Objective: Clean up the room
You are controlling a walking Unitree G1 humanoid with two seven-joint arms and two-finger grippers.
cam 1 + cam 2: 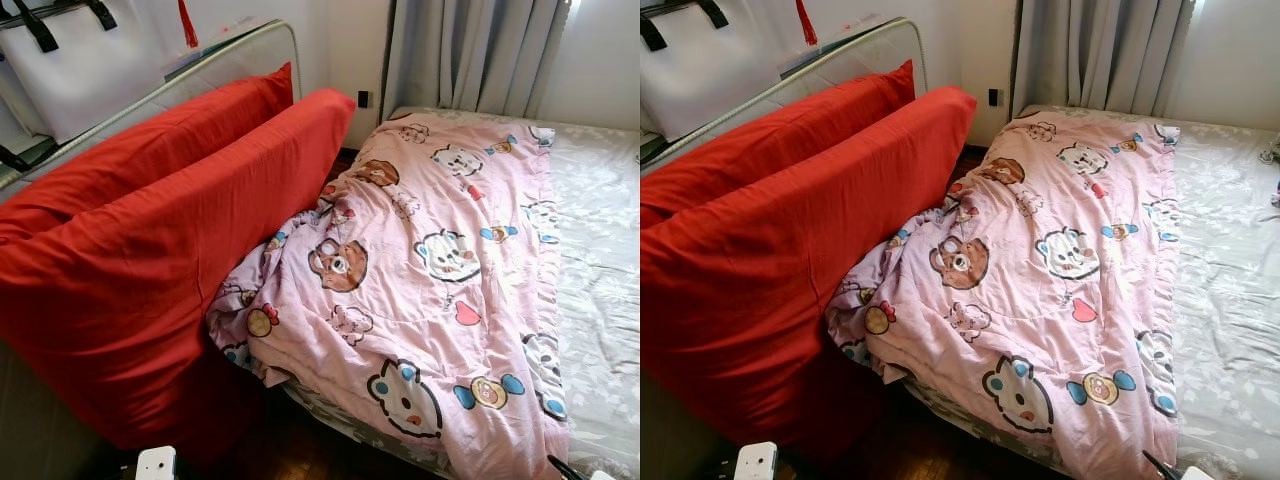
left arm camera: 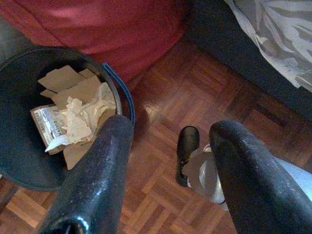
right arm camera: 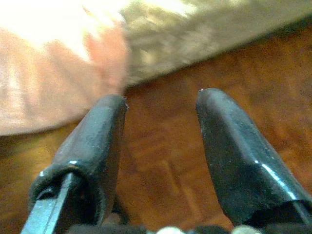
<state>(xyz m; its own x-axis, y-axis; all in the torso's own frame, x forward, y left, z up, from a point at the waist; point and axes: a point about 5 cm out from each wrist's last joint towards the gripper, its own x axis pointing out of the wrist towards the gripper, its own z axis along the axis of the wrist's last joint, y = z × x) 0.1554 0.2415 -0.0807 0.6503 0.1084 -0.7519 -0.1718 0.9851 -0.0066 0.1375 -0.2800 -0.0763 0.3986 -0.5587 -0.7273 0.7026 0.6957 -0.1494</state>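
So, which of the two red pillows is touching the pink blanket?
The front red pillow, the one nearer the bed. Its lower edge meets the pink blanket. The back red pillow leans against the upright mattress behind it.

The left gripper (image 2: 168, 146) has two long black fingers (image 2: 92, 180), thick and rounded, tapering to blunt tips, with a slightly pitted, glossy surface that catches pale highlights. At the lower centre of the left wrist view sits a black rounded wheel (image 2: 187, 151) joined to a pale silver-grey shell (image 2: 207, 175) of the robot's base. The right gripper (image 3: 161, 105) shows the same dark, shiny fingers, one with a folded edge and a grey metal strip at its base. A white housing corner (image 1: 156, 464) appears at the lower left of the left eye view.
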